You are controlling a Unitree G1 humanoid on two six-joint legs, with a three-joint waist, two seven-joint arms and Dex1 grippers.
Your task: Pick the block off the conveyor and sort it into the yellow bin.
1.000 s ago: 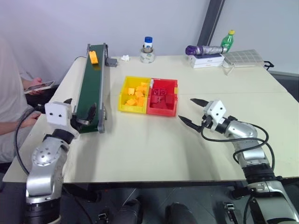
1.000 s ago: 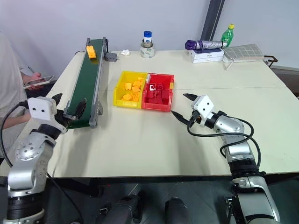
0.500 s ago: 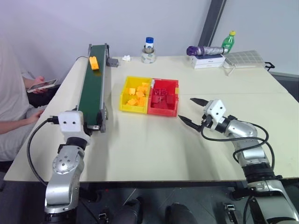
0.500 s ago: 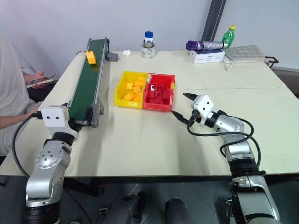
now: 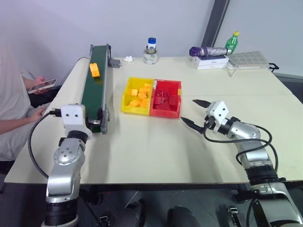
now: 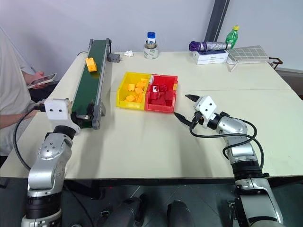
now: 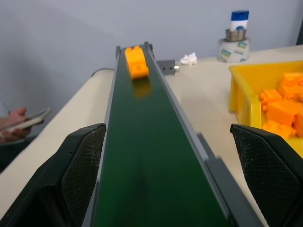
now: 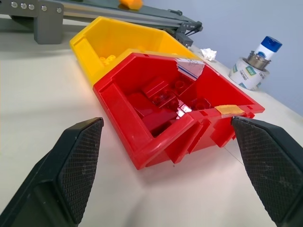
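A yellow-orange block (image 5: 95,70) rides on the far part of the dark green conveyor (image 5: 93,92), which runs along the table's left side. My left gripper (image 7: 168,128) is open at the conveyor's near end, its fingers straddling the belt (image 7: 147,151), with the block (image 7: 136,62) well ahead of it. The yellow bin (image 5: 134,110), holding several yellow blocks, stands right of the conveyor, joined to a red bin (image 5: 165,112). Over the table to the right of the bins, my right gripper (image 5: 188,110) hangs open and empty, pointing at the red bin (image 8: 142,142).
A person sits at the table's left edge holding a phone (image 5: 42,85). Along the back stand a tape roll with a bottle (image 5: 150,52), crumpled paper (image 5: 127,58), a white box with an umbrella (image 5: 208,56), a green bottle (image 5: 230,41) and a tray (image 5: 248,58).
The block has travelled down the belt toward me. My left gripper has turned a little at the belt's near end. The right arm has stayed still.
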